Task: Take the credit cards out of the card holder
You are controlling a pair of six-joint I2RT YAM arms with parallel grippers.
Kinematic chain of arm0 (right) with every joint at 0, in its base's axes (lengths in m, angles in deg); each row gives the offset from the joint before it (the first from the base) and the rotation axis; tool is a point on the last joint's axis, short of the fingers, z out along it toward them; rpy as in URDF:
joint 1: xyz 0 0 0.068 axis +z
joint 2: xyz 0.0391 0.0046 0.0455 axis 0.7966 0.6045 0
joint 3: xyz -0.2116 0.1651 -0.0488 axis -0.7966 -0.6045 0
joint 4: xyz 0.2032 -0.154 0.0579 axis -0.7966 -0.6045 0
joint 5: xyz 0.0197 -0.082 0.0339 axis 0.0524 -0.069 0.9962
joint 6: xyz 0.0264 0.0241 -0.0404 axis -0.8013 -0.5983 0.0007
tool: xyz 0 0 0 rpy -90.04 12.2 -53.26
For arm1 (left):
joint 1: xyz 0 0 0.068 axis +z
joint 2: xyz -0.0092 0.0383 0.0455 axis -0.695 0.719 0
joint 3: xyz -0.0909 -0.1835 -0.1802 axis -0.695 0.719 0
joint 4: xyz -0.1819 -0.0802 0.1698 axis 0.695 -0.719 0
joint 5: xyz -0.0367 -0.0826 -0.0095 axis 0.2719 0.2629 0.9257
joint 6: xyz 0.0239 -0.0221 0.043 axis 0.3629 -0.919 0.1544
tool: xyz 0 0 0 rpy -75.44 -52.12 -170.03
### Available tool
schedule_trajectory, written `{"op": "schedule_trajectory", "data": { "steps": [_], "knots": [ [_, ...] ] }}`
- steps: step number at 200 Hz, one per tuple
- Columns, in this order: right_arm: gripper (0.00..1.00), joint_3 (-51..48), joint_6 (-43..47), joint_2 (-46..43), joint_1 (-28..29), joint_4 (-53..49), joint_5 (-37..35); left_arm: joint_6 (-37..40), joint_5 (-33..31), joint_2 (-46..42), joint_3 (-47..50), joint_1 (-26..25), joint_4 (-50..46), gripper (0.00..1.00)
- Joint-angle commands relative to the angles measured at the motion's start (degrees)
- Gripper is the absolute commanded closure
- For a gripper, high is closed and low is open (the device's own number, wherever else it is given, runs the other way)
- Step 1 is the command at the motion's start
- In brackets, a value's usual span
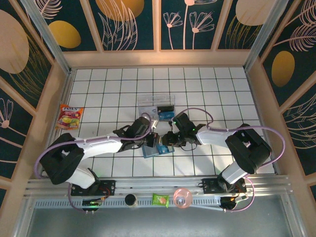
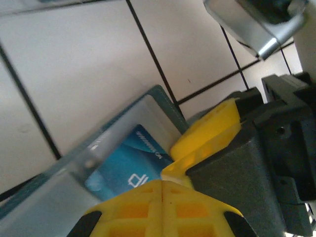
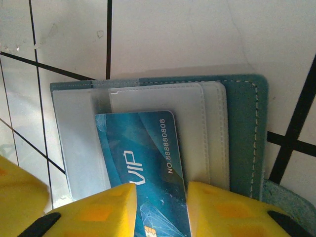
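Both arms meet over the middle of the white gridded table [image 1: 113, 89], right on top of the card holder [image 3: 242, 128]. It lies open and flat, a teal cover with pale stitching around it and clear pockets inside. From the right wrist, a bright blue credit card [image 3: 138, 153], marked VIP with a number along its edge, sticks partway out of the pockets and runs straight into the right claw [image 3: 161, 202]. Its yellow fingers [image 3: 232, 212] stand apart on either side of the card, one of them overlapping the card's edge, but whether they actually squeeze it I cannot tell. From the left wrist, the left claw [image 2: 162, 192] has its yellow fingers pressed together with nothing between them. Its tips are right at the holder's clear pocket where the blue card shows through, and a finger of the right claw sits just beside it. Towards the far side of the table, a clear plastic tray [image 1: 157, 104] sits just past the holder, and a colourful snack packet [image 1: 70, 117] lies well apart at the left edge.
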Motion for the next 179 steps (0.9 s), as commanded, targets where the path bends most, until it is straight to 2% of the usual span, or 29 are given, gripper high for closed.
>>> {"op": "schedule_trajectory", "data": {
  "steps": [1, 27, 55, 179],
  "knots": [
    [0.67, -0.7, 0.5, -1.2, 0.2, -1.8, -2.7, -0.9, 1.0, 2.8, -0.9, -0.1, 1.7, 1.0],
    [0.67, -0.9, 0.5, -1.6, 0.2, -1.6, -2.8, -1.6, -1.9, 2.8, -0.5, -0.1, -0.7, 1.0],
    [0.67, -1.1, 0.4, -1.7, 0.2, -1.2, -2.6, -2.2, -2.0, 1.5, 1.1, -0.1, -1.0, 1.0],
    [0.65, -1.6, 2.4, -2.8, -1.3, -2.3, -3.1, -1.0, -7.1, 7.1, 1.7, -0.1, -4.4, 1.0]
  ]
}}
